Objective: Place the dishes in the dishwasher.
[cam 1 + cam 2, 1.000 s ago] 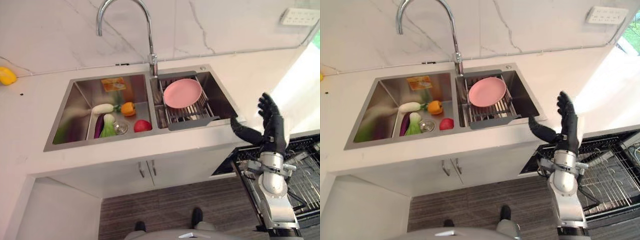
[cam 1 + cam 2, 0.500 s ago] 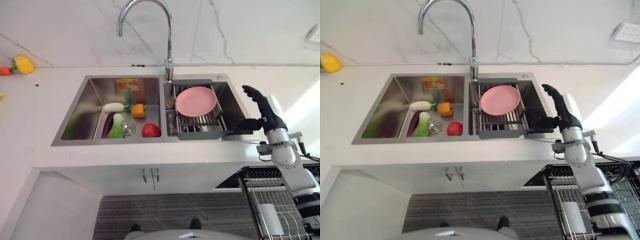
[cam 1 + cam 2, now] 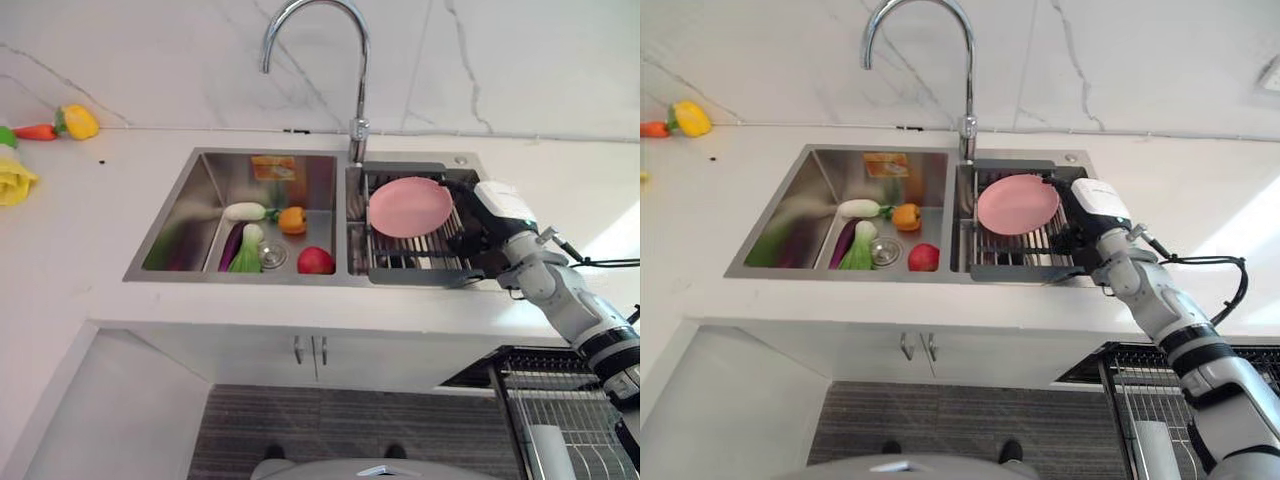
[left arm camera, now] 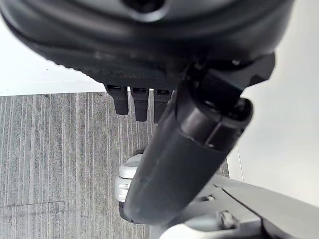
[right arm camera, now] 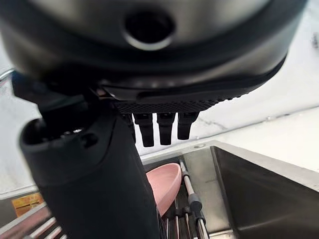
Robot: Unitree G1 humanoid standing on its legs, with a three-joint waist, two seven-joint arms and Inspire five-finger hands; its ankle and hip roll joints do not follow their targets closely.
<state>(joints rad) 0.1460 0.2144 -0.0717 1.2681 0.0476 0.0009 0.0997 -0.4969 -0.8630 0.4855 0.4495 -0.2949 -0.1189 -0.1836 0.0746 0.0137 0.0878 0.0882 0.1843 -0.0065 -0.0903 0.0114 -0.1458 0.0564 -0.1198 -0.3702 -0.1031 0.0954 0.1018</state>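
Note:
A pink plate (image 3: 410, 206) leans on the dark wire rack (image 3: 415, 265) in the sink's right basin. My right hand (image 3: 478, 228) has come in over that basin and sits close against the plate's right edge. Whether it touches the plate I cannot tell. In the right wrist view its fingers (image 5: 159, 128) are straight and hold nothing, with the plate (image 5: 164, 184) just past them. My left hand (image 4: 149, 45) hangs open above the striped floor, holding nothing.
The left basin (image 3: 190, 215) holds several vegetables and a red apple (image 3: 316, 260). A tall faucet (image 3: 355, 60) stands behind the sink. More vegetables lie on the counter at far left (image 3: 75, 120). The dishwasher's open wire rack (image 3: 560, 420) is at lower right.
The camera has swung, shifting the whole picture. My right hand has moved from beside the sink's right rim into the right basin, up against the plate's edge.

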